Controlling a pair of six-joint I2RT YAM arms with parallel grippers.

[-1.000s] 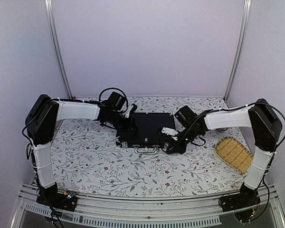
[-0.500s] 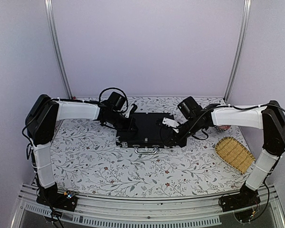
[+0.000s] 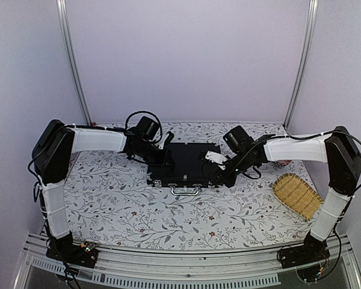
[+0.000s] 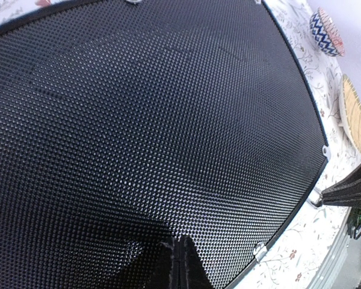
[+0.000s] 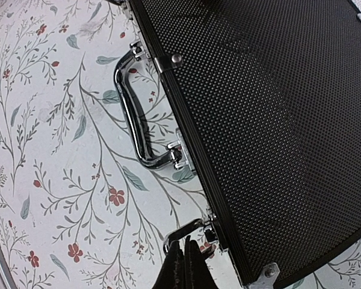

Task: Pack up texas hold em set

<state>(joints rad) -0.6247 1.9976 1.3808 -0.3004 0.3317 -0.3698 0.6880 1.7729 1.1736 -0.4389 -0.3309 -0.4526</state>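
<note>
The black case [image 3: 189, 158] lies shut and flat in the middle of the top picture, on the table [image 3: 108, 205] with the flower cloth. Its silver handle [image 5: 132, 114] sticks out from the front edge and lies on the cloth.

My left gripper [image 3: 166, 160] is at the left end of the case, over the lid. Its two fingers [image 4: 166, 268] are pressed together with nothing between them. In my left wrist picture they show at the bottom middle, and the bumpy black lid fills almost all the rest. I cannot tell if the tips touch the lid.

My right gripper [image 3: 221, 179] is at the front right corner of the case. Its fingers [image 5: 173, 271] are pressed together too and hold nothing. In my right wrist picture they poke up from the bottom edge, just beside a silver latch [image 5: 189, 230] on the front of the case. The handle is higher up on the left there.

A yellow woven basket [image 3: 296, 194] lies at the right of the table, well apart from the case. A small bowl [image 4: 325, 31] with zigzag stripes shows in the upper right corner of my left wrist picture.
</note>
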